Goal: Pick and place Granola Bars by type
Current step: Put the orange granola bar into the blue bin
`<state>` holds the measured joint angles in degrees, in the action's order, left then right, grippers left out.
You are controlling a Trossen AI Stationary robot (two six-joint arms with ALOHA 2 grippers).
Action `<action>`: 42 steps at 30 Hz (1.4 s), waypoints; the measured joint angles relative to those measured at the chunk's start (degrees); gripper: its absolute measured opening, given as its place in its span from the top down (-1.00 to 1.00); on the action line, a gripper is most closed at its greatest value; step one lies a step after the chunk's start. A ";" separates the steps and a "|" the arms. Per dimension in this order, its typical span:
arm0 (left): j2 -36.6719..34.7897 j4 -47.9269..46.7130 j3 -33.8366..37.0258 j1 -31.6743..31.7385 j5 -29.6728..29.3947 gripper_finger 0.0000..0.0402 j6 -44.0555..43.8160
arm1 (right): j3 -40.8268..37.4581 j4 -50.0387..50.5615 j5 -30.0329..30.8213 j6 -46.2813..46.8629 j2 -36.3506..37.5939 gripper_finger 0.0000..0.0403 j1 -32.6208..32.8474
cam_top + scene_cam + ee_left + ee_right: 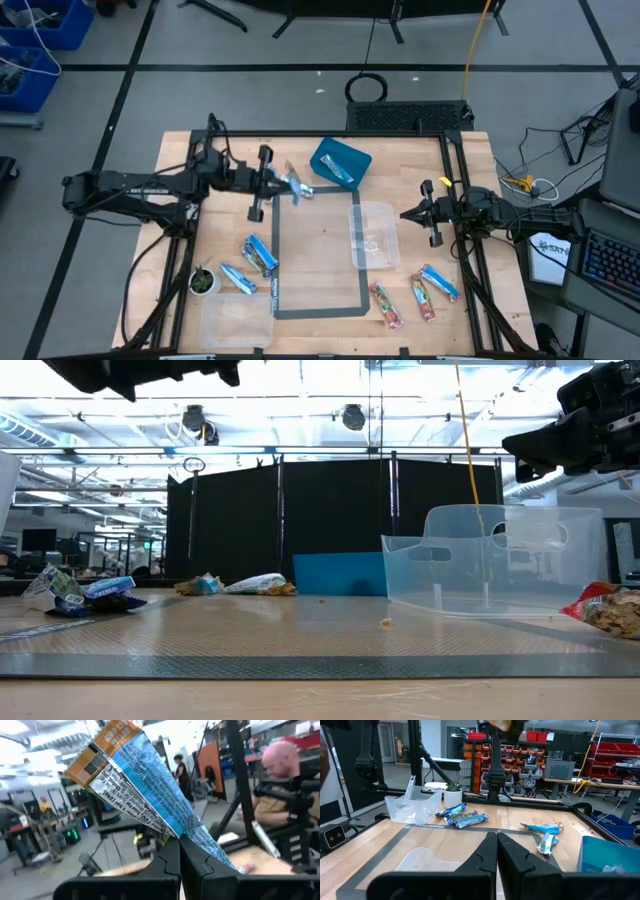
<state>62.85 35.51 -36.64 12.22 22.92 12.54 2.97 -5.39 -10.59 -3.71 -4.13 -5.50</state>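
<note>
The left gripper (291, 186) pinches a blue bar (150, 795) between its fingers, just beside the blue bin (340, 163), above the counter (320, 225). The right gripper (408, 214) hangs on the clear bin's (374, 236) far side from the blue bin, fingers pressed together and empty. Other bars (258, 255) lie well apart from the blue bin, by the counter's near edge.

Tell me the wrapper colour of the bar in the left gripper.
Blue and white with an orange end, clearest in the left wrist view: granola bar, left gripper.

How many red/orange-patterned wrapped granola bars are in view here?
2. One red-wrapped bar and a second red-wrapped bar lie side by side on the table's right side, beside the clear plastic bin. Others may hide inside bins.
</note>
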 joint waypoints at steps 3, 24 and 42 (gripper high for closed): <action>4.31 1.71 0.02 3.87 2.17 1.00 -2.33 | 0.00 0.01 0.00 -0.01 0.01 0.98 -0.01; 30.68 28.82 -1.19 21.48 12.87 1.00 -24.39 | 0.01 0.02 -0.01 -0.01 0.01 0.98 -0.01; 44.26 -46.79 -41.14 20.43 -16.94 1.00 -22.92 | -0.01 0.00 0.00 0.01 0.01 0.98 -0.02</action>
<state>107.11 -11.28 -77.78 32.65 5.98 -10.38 2.96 -5.39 -10.59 -3.71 -4.12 -5.52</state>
